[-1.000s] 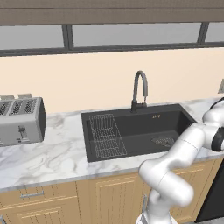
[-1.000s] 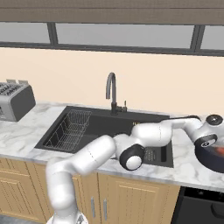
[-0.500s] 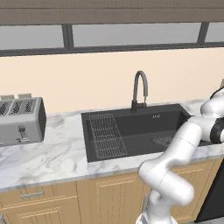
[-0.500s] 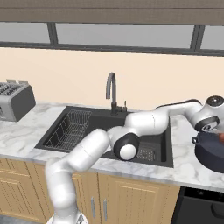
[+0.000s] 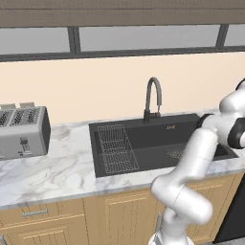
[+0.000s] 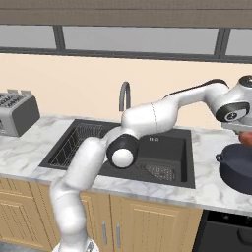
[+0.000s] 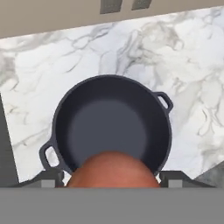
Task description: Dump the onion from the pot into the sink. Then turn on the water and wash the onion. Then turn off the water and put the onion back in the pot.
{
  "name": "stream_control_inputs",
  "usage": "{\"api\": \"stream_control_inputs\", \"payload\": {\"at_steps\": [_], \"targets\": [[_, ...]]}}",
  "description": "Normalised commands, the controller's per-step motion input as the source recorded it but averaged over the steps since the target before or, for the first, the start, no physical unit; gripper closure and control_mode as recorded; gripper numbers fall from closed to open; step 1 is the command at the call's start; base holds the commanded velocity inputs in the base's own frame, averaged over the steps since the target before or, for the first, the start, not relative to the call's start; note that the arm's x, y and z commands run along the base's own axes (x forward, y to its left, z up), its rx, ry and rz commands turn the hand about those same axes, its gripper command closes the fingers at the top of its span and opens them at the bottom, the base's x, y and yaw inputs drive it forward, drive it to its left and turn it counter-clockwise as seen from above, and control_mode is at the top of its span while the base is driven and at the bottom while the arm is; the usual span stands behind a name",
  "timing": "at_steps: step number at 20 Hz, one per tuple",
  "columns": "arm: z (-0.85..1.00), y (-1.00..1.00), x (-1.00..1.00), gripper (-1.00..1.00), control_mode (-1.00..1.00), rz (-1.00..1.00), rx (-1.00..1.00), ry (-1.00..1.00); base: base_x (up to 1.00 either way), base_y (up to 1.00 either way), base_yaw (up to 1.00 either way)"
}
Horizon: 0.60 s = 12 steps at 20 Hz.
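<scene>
The onion (image 7: pixel 113 169) sits between the finger tips of the gripper (image 7: pixel 113 178), which is closed on it, directly above the open mouth of the pot (image 7: pixel 70 105); in the right base view the onion (image 6: pixel 244 138) shows as a reddish patch under the hand, just over the pot (image 6: pixel 236 165). Judged from this, the step in hand is the first one, moving the onion from the pot to the sink. To do it well, the hand should carry the onion left until it is over the sink before the fingers part; a drop from this height risks a bounce, since a round, smooth ball rolls freely on a flat bottom. The pot is dark grey, round, matte, with two loop handles on opposite sides, and its interior is bare. It stands on a white marble counter (image 7: pixel 183 61) with grey veining, right of the sink (image 6: pixel 167 147). The sink is a dark rectangular basin with a wire rack (image 5: pixel 115 150) at its left and a curved dark faucet (image 5: pixel 153 98) behind; no stream is visible. A metal toaster (image 5: pixel 21 131) stands further left.
</scene>
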Motion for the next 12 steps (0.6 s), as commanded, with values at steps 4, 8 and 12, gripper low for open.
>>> {"api": "stream_control_inputs", "payload": {"at_steps": [4, 8, 12], "targets": [[0.46, 1.0, -1.0, 1.0, -1.0, 0.0, -0.08, -0.16, 0.0, 0.0, 0.0], [0.19, 1.0, -0.94, 1.0, -1.0, 0.04, -0.18, -0.13, 0.0, 0.0, 0.0], [0.2, 1.0, -0.57, 1.0, -1.0, 0.24, -0.25, 0.0, 0.0, 0.0, 0.0]]}}
